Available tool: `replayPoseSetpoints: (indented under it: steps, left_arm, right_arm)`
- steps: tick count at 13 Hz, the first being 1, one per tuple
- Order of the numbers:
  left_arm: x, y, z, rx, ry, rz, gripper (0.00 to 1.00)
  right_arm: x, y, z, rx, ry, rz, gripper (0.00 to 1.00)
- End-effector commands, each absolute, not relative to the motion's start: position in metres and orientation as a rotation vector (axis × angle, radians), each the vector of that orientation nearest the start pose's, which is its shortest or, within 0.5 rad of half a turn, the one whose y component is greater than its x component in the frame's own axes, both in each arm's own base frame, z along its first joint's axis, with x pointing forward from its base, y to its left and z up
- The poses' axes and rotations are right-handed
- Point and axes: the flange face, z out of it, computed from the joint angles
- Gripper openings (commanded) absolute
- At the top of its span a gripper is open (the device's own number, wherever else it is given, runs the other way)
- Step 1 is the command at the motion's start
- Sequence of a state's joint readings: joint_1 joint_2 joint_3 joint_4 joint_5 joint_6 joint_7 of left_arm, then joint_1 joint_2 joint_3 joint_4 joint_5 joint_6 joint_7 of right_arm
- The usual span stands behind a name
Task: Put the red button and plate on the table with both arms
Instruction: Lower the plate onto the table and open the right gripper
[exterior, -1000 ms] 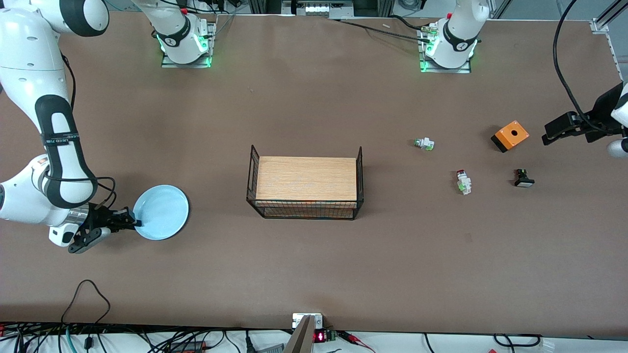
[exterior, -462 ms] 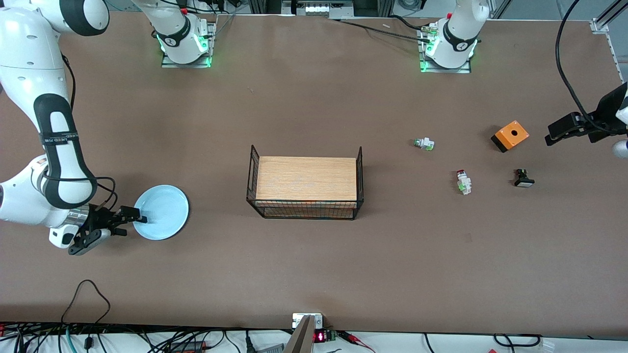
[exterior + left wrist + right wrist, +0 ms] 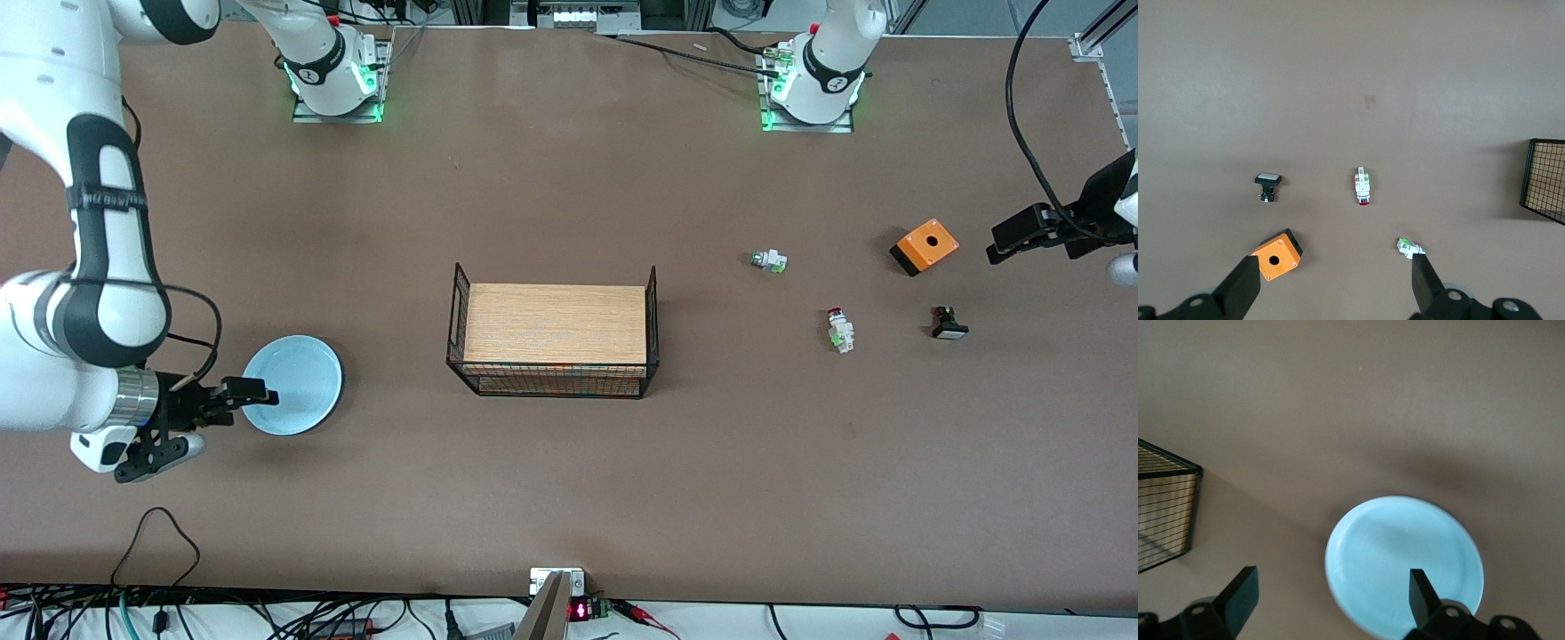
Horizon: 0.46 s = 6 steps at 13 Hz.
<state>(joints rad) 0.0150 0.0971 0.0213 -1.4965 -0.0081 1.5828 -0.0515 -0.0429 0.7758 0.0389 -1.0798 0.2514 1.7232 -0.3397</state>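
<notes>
The pale-blue plate (image 3: 293, 384) lies flat on the brown table (image 3: 569, 498) at the right arm's end; it also shows in the right wrist view (image 3: 1405, 563). My right gripper (image 3: 233, 403) hangs open and empty over the plate's outer rim (image 3: 1328, 597), not touching it. The red button (image 3: 837, 329) lies on its side on the table toward the left arm's end, and shows in the left wrist view (image 3: 1363, 187). My left gripper (image 3: 1009, 240) is open and empty, up in the air past the orange box (image 3: 1335, 283).
A wood-topped black wire rack (image 3: 555, 331) stands mid-table. Near the red button lie a green-capped switch (image 3: 768, 260), an orange box (image 3: 925, 246) with a round hole, and a black-bodied button (image 3: 949, 324). Cables run along the table's front edge.
My right gripper let go of the plate's rim, opened, and rose and drew back a little. The plate stays flat on the table. The left arm barely moved.
</notes>
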Motion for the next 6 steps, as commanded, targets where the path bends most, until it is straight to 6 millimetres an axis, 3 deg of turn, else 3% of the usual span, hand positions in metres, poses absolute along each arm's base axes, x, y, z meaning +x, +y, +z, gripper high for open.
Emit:
replayPoseSetpoints:
  steps: [1, 4, 6]
  left_arm:
    - [0.576, 0.022, 0.609, -3.154, -0.126, 0.022, 1.00]
    - [0.577, 0.020, 0.610, -3.153, -0.121, 0.010, 1.00]
    - [0.578, 0.019, 0.615, -3.152, -0.112, -0.012, 1.00]
  right_arm:
    - [0.735, 0.030, 0.421, -2.915, -0.257, 0.202, 1.00]
    - [0.706, 0.067, 0.474, -2.983, -0.061, 0.318, 1.00]
    - [0.690, 0.070, 0.507, -2.991, 0.009, 0.319, 1.00]
